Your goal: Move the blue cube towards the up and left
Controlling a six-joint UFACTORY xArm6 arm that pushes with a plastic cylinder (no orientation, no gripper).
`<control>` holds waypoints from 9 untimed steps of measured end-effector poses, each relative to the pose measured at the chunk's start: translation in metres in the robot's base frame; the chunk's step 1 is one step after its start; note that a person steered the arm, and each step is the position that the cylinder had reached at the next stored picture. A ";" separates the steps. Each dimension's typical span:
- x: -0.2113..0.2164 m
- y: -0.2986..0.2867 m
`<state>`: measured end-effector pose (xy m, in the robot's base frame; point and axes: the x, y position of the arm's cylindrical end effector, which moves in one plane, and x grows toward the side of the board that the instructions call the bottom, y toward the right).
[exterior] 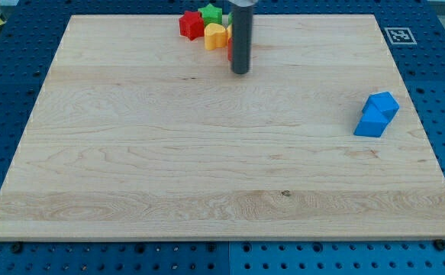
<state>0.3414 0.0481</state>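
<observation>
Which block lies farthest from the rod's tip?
One of the two blue blocks touching near the view's right edge. The red, green and yellow blocks all cluster at the view's top beside my tip.

tip (pixel 240 72) at top centre, just right of cluster: red block (pixel 191 24), green block (pixel 211 14), yellow block (pixel 217 35) | blue blocks (pixel 376 114) touching at right edge, well apart from tip | board (pixel 207 176) between them holds no obstacle

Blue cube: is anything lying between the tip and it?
Nothing visible. My tip is near the view's top, beside the red, green and yellow blocks; bare board separates it from the blue cube.
</observation>
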 end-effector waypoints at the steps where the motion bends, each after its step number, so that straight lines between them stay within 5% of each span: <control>1: -0.004 0.044; 3: -0.021 0.046; 6: 0.023 0.265; 8: 0.127 0.274; 9: 0.110 0.227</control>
<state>0.4516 0.2754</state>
